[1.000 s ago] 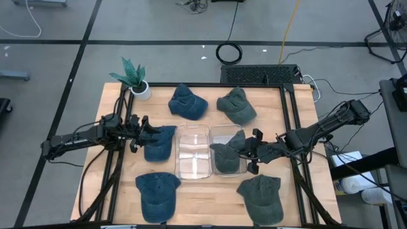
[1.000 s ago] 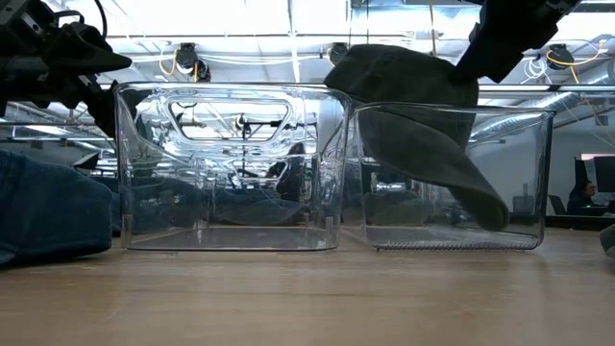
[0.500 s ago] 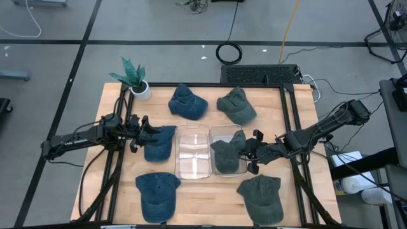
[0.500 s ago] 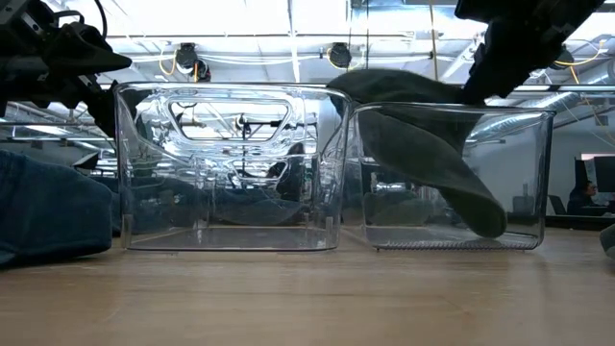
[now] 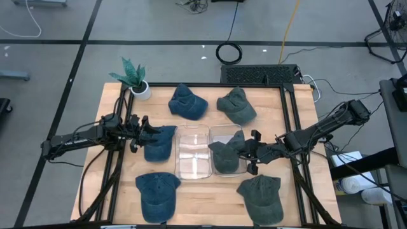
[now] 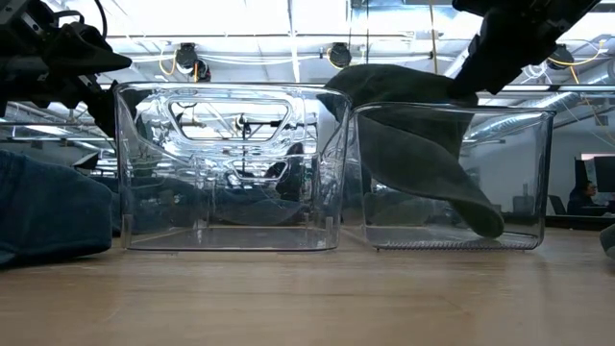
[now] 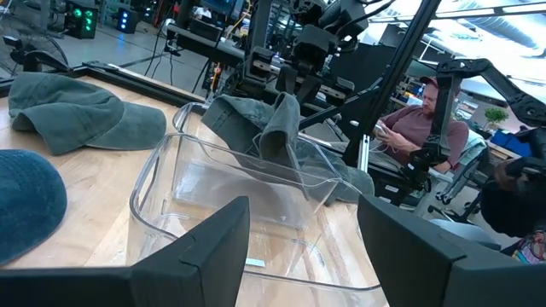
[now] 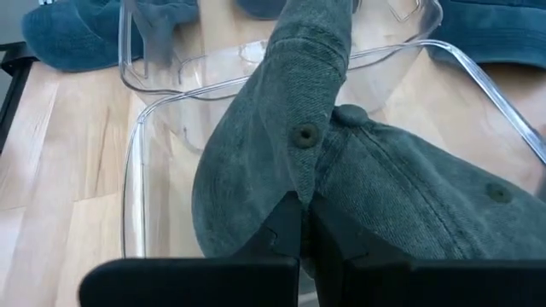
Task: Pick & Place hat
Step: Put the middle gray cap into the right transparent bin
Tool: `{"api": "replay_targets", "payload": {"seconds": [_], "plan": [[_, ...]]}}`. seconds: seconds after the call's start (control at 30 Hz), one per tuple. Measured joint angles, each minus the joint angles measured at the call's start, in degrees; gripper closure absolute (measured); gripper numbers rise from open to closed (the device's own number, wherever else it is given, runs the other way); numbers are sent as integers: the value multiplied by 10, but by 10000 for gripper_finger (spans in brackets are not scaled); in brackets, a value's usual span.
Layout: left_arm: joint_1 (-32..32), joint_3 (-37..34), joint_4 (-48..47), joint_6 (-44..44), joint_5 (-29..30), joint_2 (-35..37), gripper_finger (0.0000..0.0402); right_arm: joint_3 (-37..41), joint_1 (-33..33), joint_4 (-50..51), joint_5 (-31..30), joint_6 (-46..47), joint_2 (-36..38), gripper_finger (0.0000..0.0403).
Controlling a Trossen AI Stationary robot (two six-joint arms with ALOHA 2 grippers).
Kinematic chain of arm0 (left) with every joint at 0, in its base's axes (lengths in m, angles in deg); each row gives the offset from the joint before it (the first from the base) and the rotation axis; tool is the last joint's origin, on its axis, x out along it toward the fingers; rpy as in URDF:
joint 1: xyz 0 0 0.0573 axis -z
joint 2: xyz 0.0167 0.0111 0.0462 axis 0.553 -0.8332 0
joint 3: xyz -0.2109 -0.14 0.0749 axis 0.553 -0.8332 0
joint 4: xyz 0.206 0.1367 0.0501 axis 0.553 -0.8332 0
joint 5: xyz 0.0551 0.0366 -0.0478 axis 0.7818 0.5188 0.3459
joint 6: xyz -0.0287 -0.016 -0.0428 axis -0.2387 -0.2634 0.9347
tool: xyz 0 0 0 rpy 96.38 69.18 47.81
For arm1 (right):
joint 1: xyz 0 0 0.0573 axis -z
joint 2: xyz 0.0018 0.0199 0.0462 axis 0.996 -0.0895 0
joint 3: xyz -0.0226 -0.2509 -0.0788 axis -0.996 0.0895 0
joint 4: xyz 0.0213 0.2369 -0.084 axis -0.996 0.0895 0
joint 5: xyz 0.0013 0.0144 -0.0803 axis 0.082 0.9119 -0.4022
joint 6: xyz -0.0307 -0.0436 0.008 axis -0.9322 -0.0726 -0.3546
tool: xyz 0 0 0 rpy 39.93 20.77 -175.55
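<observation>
Two clear bins stand side by side mid-table: the left bin (image 5: 193, 152) and the right bin (image 5: 220, 131). My right gripper (image 5: 246, 152) is shut on a green hat (image 5: 224, 154) over the right bin. In the low view the green hat (image 6: 413, 144) drapes down into that bin (image 6: 538, 173). My left gripper (image 5: 141, 131) is open and hovers at the left edge of a blue hat (image 5: 159, 141), which lies flat on the table beside the left bin. The left wrist view looks past that open gripper (image 7: 303, 206) at the bins. My right gripper pinches a raised fold of the green hat's crown (image 8: 294, 183) between its two fingers, coming from the table's right side, slanting down. The crown is held up at rim height, and the brim (image 6: 471, 207) hangs down inside the right bin, close to its floor.
Several other hats lie flat on the table: blue (image 5: 186, 102) and green (image 5: 236, 105) at the far side, blue (image 5: 157, 194) and green (image 5: 261, 196) at the near side. A potted plant (image 5: 135, 80) stands at the far left corner. A seated person (image 7: 409, 128) is beyond the table.
My right gripper has sunk a little, still shut on the green hat. The hat has sunk with it over the right bin, and its brim hangs slightly lower inside.
</observation>
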Motion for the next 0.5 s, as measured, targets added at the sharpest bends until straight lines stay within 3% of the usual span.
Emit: {"api": "replay_targets", "payload": {"seconds": [0.5], "plan": [[0,0,0,0,0,0,174,0,50,-25,2,-65,-65,402]]}}
